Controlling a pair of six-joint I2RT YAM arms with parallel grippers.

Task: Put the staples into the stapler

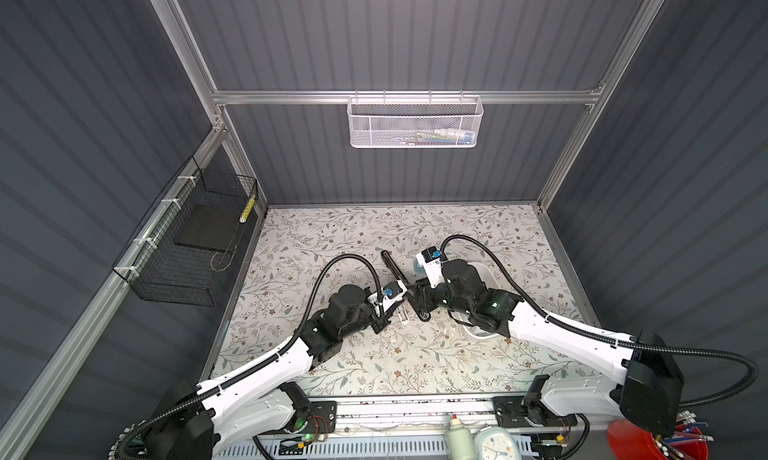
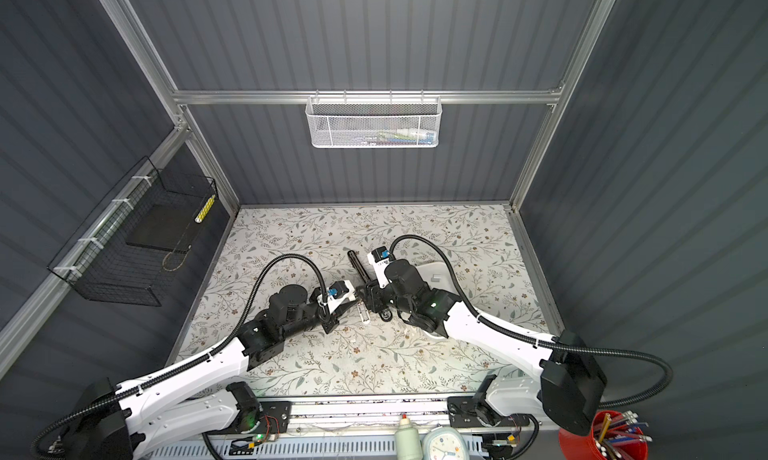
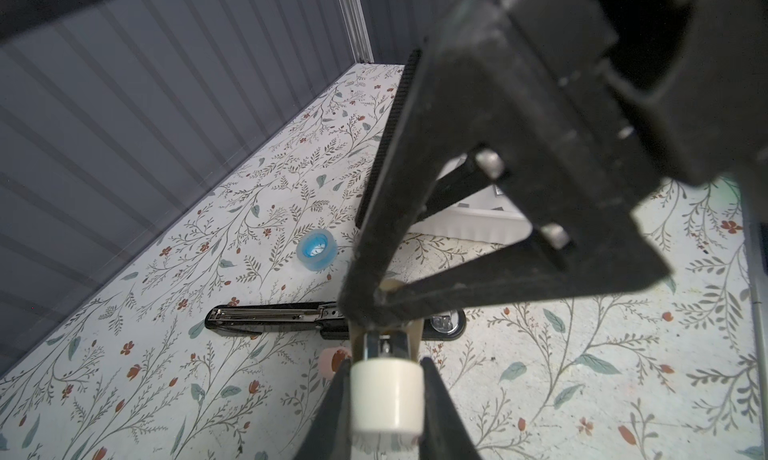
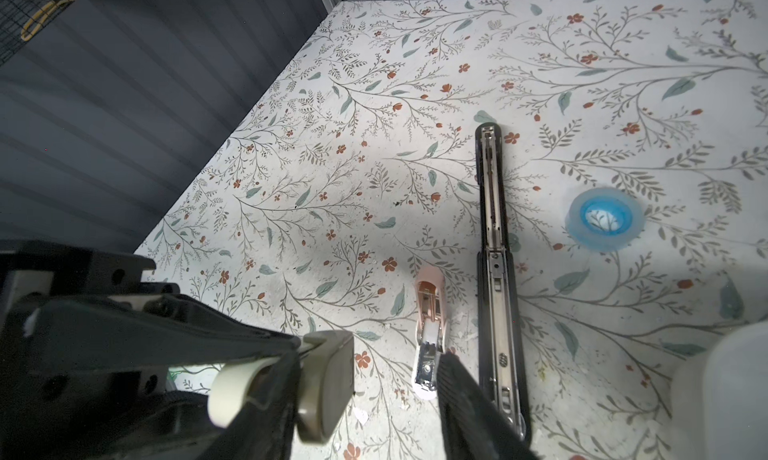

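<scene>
The black stapler [image 4: 496, 270] lies opened flat, magazine rail [image 4: 491, 196] exposed for loading; the left gripper [image 3: 386, 370] clamps a cream cylinder [image 3: 386, 399], and the right gripper [image 3: 376, 302] is half open, though whether it is closing cannot be determined.

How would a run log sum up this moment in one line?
black stapler: open flat on table | left gripper: shut | right gripper: high above small pink stapler, jaws half open, motion unclear

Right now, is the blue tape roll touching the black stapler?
No. In the right wrist view the blue tape roll lies apart from the black stapler, with a strip of bare floral table between them.
</scene>
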